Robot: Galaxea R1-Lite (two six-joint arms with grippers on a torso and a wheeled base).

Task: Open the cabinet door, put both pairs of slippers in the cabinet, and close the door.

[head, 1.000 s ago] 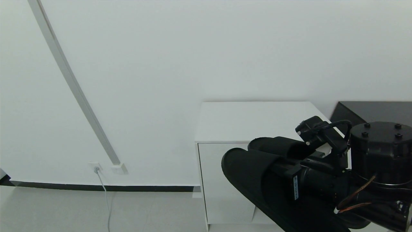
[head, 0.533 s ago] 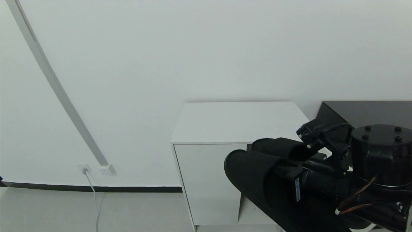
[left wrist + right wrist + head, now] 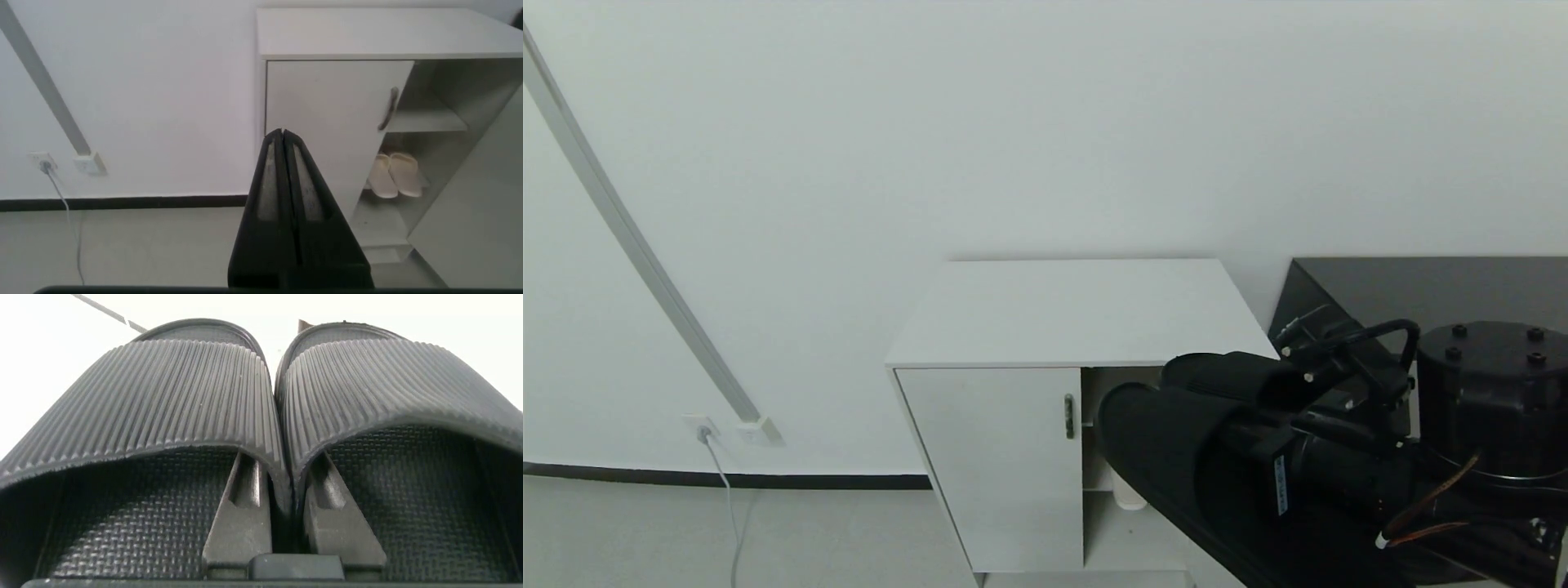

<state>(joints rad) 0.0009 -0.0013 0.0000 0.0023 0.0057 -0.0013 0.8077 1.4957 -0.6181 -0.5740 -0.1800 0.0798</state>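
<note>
- The right end effector is clamped on the inner strap edges of the black slippers, which are pressed together side by side.
- The black slippers are held in the air; in the head view they overlap the open right half of the white cabinet.
- The left end effector has its fingers together, gripping nothing, and faces the shut left door.
- The pale slippers lie on a lower shelf inside the open half.

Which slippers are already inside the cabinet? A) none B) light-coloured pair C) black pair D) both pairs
B: the light-coloured pair lies on a lower shelf of the open cabinet, while the right gripper holds the black pair.
</note>
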